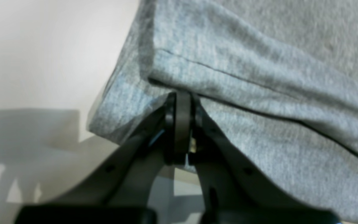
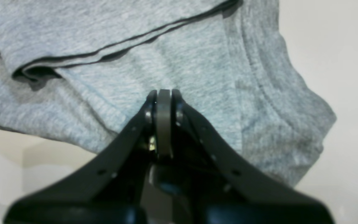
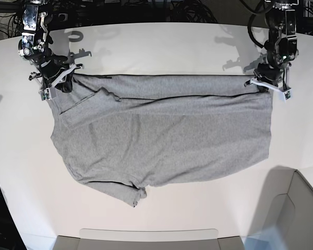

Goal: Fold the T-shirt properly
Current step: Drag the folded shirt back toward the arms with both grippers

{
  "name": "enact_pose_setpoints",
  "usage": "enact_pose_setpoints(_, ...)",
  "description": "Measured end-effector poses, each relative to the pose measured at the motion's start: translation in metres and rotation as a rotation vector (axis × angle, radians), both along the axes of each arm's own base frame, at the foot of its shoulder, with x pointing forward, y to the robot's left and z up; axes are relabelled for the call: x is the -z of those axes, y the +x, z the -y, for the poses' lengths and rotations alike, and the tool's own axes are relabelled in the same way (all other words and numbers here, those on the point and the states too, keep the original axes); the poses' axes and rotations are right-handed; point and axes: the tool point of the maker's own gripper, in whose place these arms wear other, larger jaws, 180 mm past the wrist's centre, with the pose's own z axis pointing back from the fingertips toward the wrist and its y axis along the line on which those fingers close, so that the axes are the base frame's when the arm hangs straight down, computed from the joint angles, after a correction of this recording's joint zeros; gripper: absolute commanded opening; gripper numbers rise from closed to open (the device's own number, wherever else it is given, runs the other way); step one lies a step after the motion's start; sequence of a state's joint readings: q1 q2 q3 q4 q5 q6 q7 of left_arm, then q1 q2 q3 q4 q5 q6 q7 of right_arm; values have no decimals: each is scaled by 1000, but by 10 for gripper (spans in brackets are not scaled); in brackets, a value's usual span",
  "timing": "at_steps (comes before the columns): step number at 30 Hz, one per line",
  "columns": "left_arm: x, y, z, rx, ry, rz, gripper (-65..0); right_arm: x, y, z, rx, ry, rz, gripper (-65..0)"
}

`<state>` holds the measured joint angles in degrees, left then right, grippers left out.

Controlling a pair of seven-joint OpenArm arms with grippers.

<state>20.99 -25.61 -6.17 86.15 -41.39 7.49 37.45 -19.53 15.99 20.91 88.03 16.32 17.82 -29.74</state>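
Grey T-shirt (image 3: 161, 140) lies spread near the surface's (image 3: 161, 47) far edge; left pincer (image 3: 265, 83) and right pincer (image 3: 60, 80) each clamp a far corner, seemingly to carry that edge over.

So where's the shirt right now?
In the base view the T-shirt lies spread across the middle of the white table, its far edge pinched at each end by the left gripper and right gripper.
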Motion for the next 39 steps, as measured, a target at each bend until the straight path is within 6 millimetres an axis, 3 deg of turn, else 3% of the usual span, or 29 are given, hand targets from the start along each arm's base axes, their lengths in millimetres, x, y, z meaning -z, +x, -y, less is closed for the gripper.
enact_pose_setpoints(12, -5, -45, 4, 34, 47, -43, -650, 5, -27, -4, 14, 38, 2, -642)
enact_pose_setpoints(18, -5, -60, 1, 39, 75, -27, -650, -1, -64, -22, -55, 67, -41, -641)
enact_pose_setpoints(22, -5, -72, -2, 42, 93, -31, -650, -4, -77, -23, -83, 63, -43, -641)
enact_pose_setpoints(35, -8, -101, -15, 72, 155, -43, -650, -2, -80, -4, -18, -14, -39, -642)
enact_pose_setpoints(39, -9, -101, -17, 66, 168, -37, -650, -2, -79, -1, -15, -24, -40, -642)
